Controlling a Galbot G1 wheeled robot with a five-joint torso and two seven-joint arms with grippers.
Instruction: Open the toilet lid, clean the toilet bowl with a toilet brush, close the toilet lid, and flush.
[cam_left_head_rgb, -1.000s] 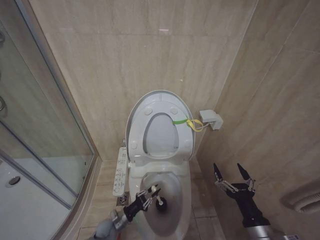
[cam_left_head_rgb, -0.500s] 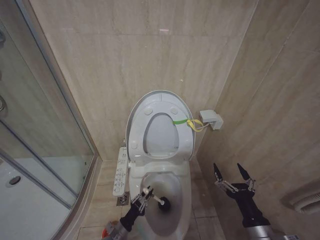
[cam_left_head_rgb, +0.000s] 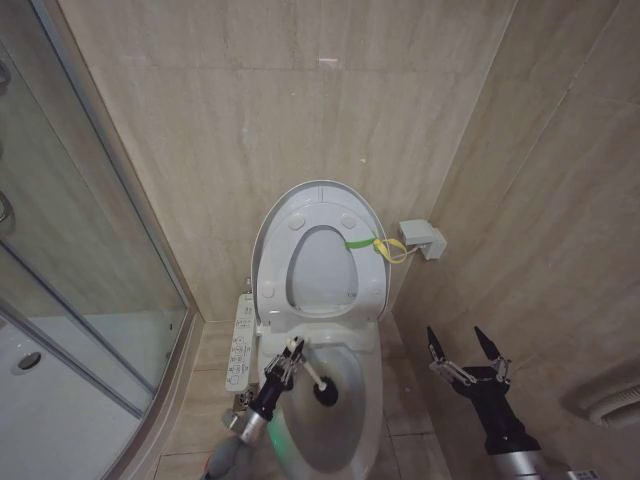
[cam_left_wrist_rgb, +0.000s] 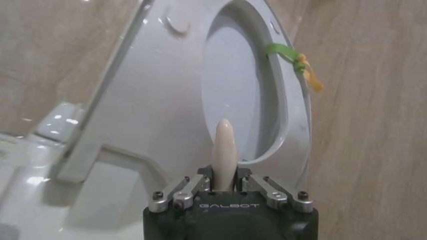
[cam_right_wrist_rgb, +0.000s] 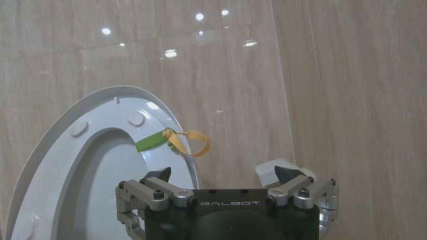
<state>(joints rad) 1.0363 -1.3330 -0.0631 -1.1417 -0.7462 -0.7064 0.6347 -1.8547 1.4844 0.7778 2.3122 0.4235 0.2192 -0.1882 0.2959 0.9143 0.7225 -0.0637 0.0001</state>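
Down inside the toilet bowl (cam_left_head_rgb: 335, 425), we have the toilet brush (cam_left_head_rgb: 315, 381) at work: its dark bristle head sits near the middle of the basin, and its thin white handle slants up and to our left into the left end effector (cam_left_head_rgb: 290, 352). That end effector is clamped on the handle, which pokes out between its fingers in the left wrist view (cam_left_wrist_rgb: 224, 150). Half a second ago the bristle head lay a little lower in the bowl, and our left arm came in from lower down; now the arm has swung up along the bowl's left rim and the head has travelled up with it. We judge this to be a scrubbing stroke, so the cleaning step is underway and not yet finished.

Behind the bowl, the toilet lid (cam_left_head_rgb: 318, 203) stands raised against the tiled wall with the seat ring (cam_left_head_rgb: 300, 290) folded up on it, and the green-and-yellow band (cam_left_head_rgb: 378, 246) hangs at its right edge. So opening is done, while closing and flushing remain.

Our right end effector (cam_left_head_rgb: 462, 348) hovers well to the right of the toilet beside the wall, fingers spread and holding nothing, unchanged from before.
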